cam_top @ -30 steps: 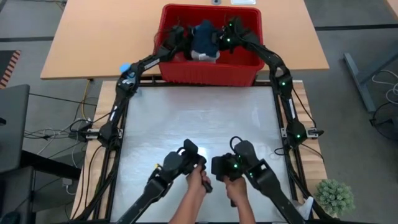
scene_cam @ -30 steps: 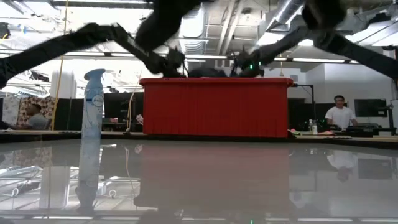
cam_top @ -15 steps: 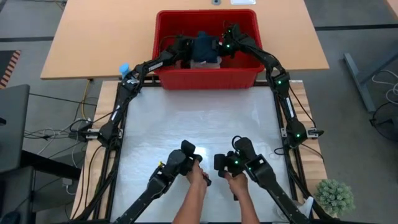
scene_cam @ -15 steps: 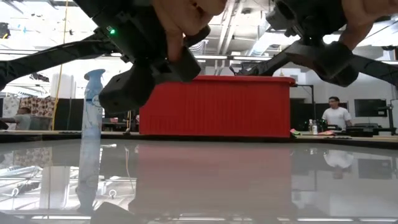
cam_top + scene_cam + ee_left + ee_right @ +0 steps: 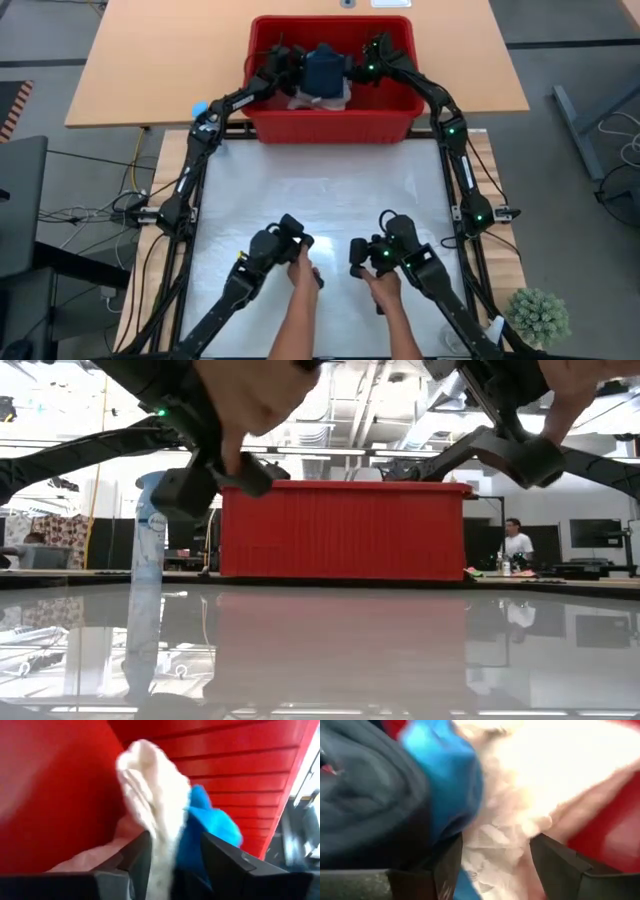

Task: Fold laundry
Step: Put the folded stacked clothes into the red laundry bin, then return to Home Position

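While all three cloths lie in the red basket (image 5: 330, 118), the left gripper (image 5: 172, 851) and right gripper (image 5: 495, 851) stand parted around the cream cloth (image 5: 157, 815); they are opening to release it.

Robotics lab or open workshop floor. Exposed ceiling ducts (image 5: 470, 380) and strip lighting overhead. Monitors (image 5: 590, 532) and cluttered benches at the far wall, a person (image 5: 516, 545) standing there. Loose cables (image 5: 85, 212) trailing over grey floor beside the desk (image 5: 320, 195). Potted plant (image 5: 540, 315) at one corner.
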{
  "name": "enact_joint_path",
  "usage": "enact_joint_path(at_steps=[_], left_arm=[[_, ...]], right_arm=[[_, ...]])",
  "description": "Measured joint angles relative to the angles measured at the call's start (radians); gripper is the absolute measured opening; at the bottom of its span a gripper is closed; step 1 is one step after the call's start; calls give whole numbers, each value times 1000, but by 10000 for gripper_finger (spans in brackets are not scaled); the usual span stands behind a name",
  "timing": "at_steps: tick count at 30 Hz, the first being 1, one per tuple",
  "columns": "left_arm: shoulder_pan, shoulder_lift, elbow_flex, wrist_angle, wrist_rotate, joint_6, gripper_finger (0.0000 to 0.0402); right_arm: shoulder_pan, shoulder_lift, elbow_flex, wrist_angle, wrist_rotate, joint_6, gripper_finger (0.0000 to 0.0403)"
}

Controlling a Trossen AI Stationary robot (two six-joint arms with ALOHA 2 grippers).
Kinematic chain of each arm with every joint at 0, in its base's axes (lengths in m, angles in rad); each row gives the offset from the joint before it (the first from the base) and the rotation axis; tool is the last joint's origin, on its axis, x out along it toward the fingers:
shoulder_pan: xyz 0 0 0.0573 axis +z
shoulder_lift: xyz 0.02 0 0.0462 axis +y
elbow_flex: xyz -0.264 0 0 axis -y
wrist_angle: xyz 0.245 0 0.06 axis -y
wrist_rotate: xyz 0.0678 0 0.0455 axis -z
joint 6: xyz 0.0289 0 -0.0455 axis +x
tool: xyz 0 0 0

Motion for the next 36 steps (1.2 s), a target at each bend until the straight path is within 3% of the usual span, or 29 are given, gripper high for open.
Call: enact_joint_path(at_steps=[7,19,24,31,36], left_arm=[[28,-1,0,16,36,148,169],[71,-5,2,44,-33,10,169],[68,-5,2,204,-105,41,169],[69,-5,1,469,-119,66,169],[69,-5,15,595,-17,11,169]], right_arm=[[-14,-20,35,27,-3,-6,259],[-45,-43,38,27,-2,-63,260],[-42,-43,38,53,-55,-86,260],[-42,-70,36,113,-90,-93,260],[-47,-168,36,119,-107,-153,260]])
